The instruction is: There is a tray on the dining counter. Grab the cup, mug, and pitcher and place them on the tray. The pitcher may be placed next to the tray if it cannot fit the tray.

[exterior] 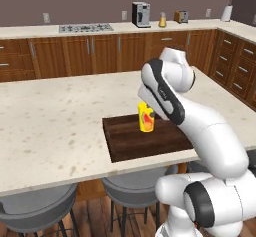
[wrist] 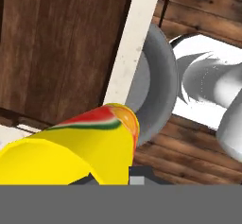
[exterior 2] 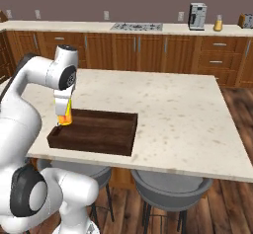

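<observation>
The cup (exterior: 146, 119), a tall yellow handleless tumbler with a red-orange mark on its side, sits directly below the gripper (exterior 2: 63, 118), whose jaws are closed on it from above. In the left base view the tumbler stands upright over the tray (exterior: 130, 141), close to the tray's far rim; its base still hangs above the wood. Holding it from the top keeps it vertical, which suits setting it down inside the low raised sides. In the hand view the cup (wrist: 71, 147) fills the lower part of the picture, right against the hand, with the tray's dark boards (wrist: 56, 43) beyond it.

Just past the tray edge lies the pale rim of the dining counter (wrist: 130, 43), and below that the grey seat of a stool (wrist: 158, 86).

Farther from the gripper, the dining counter (exterior 2: 188, 109) stretches away bare. Well beyond it, on the back counter, the pitcher (exterior: 162, 20) with orange liquid stands just beside a coffee machine (exterior: 141, 14), with a toaster (exterior: 181, 16) near it. The pitcher has yet to be fetched, and the cup is still held above the tray.
</observation>
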